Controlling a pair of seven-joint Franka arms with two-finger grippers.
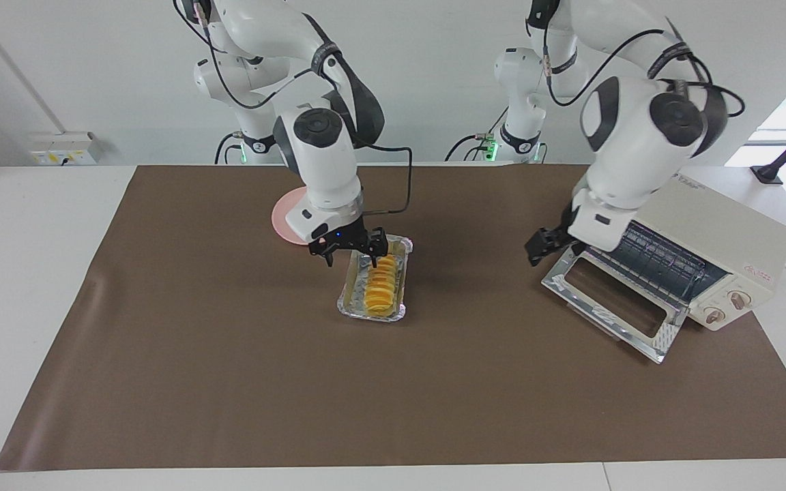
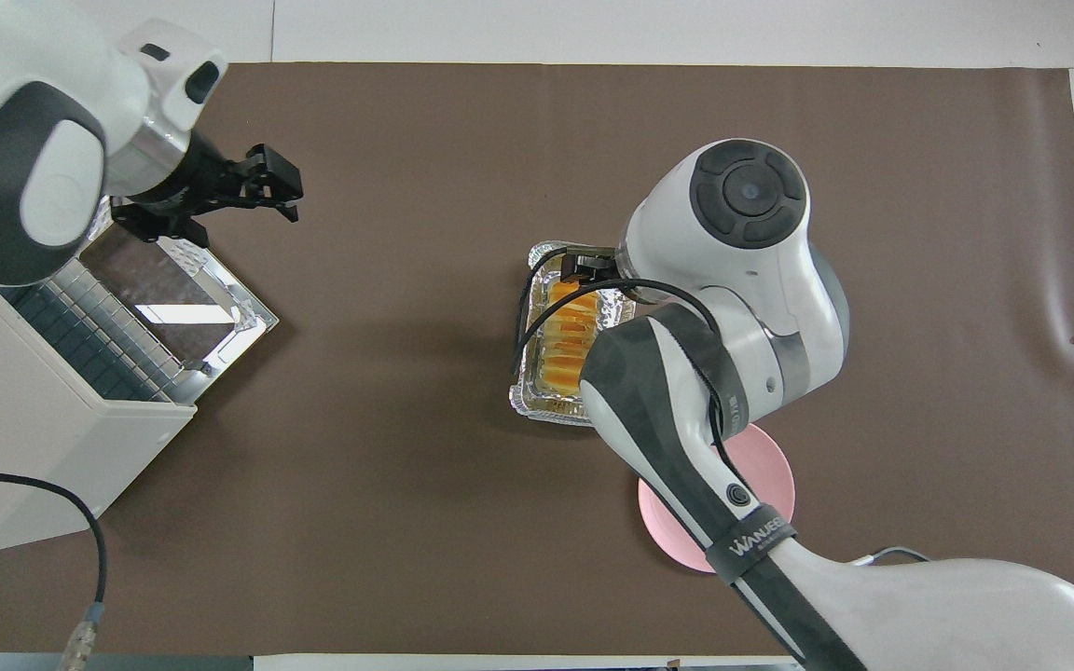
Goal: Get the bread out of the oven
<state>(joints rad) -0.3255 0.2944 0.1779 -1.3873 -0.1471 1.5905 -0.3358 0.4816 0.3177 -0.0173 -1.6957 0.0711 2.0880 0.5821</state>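
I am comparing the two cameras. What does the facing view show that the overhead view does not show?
Only the facing view shows the oven's two knobs and both arm bases. Only the overhead view shows the left gripper from above, open beside the oven door. Both show the bread in the foil tray, the right gripper open above the tray, and the pink plate.

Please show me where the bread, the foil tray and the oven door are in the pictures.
bread (image 1: 381, 281): facing view, on the middle of its ridged yellow top.
foil tray (image 1: 351, 305): facing view, on the crinkled rim at the end farther from the robots.
oven door (image 1: 638, 335): facing view, on the shiny frame under the glass.
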